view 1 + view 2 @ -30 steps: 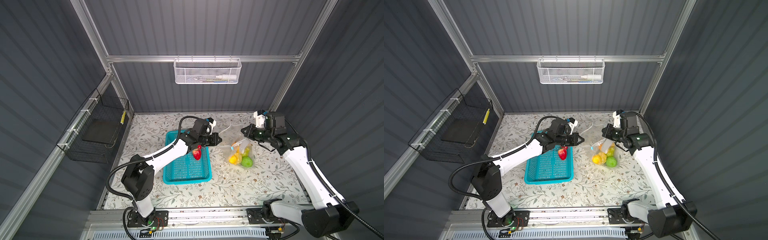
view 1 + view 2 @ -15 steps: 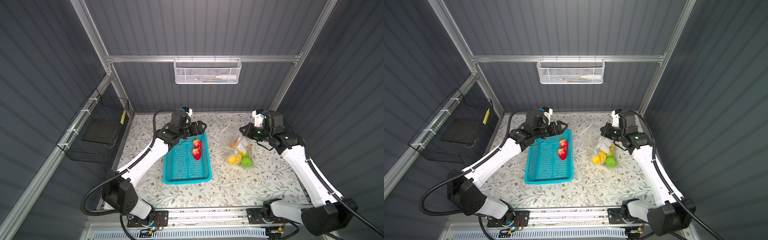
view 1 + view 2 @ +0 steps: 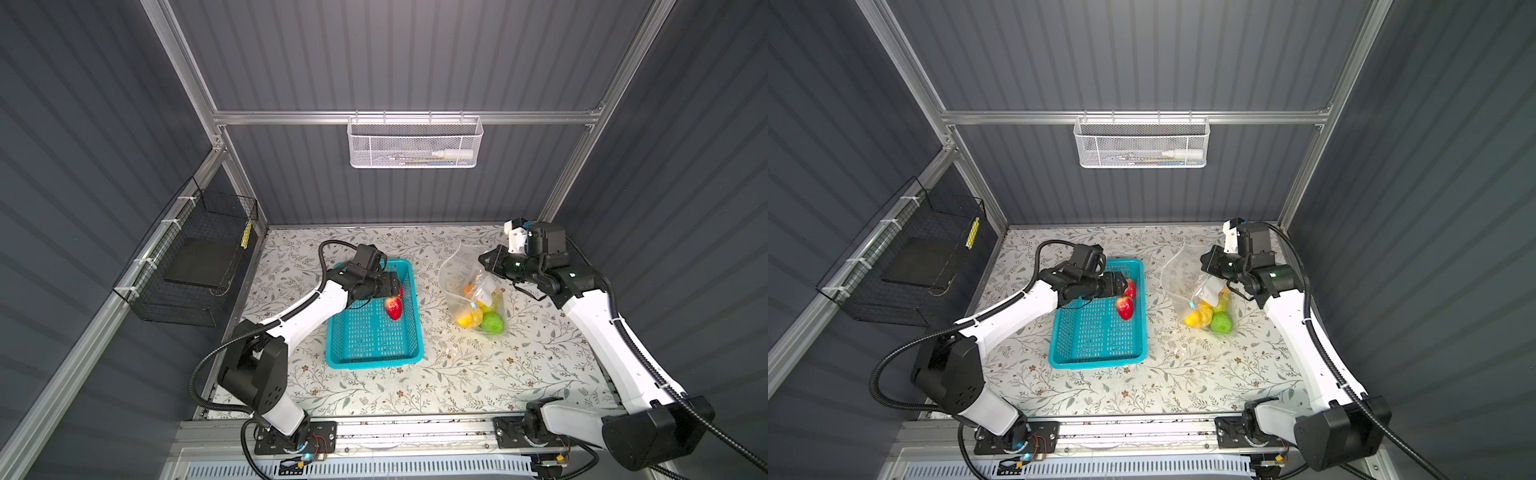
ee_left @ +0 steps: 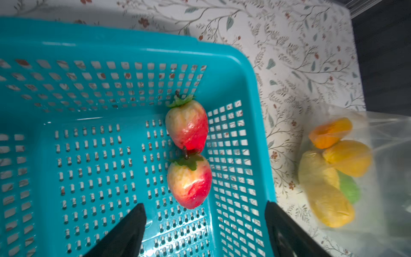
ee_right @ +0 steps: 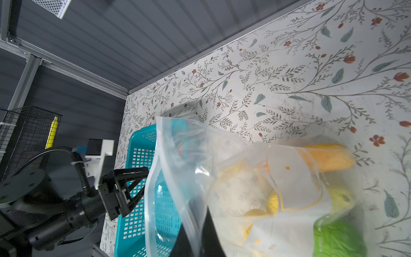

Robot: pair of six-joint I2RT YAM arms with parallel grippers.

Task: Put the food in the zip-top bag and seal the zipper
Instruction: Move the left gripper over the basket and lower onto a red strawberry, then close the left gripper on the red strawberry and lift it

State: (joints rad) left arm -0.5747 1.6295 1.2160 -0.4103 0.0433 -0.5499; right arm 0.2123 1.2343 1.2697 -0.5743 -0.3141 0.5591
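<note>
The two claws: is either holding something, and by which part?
The right gripper is shut on the zip-top bag, pinching one wall near its open mouth. The left gripper is open over the strawberries, holding nothing.

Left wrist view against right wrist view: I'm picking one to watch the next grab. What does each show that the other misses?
Only left wrist: two strawberries lying end to end in the teal basket, ahead of the left gripper's open fingertips. Only right wrist: the left gripper from outside, the zipper edge and white label. Both: the teal basket and the zip-top bag holding yellow fruit.
</note>
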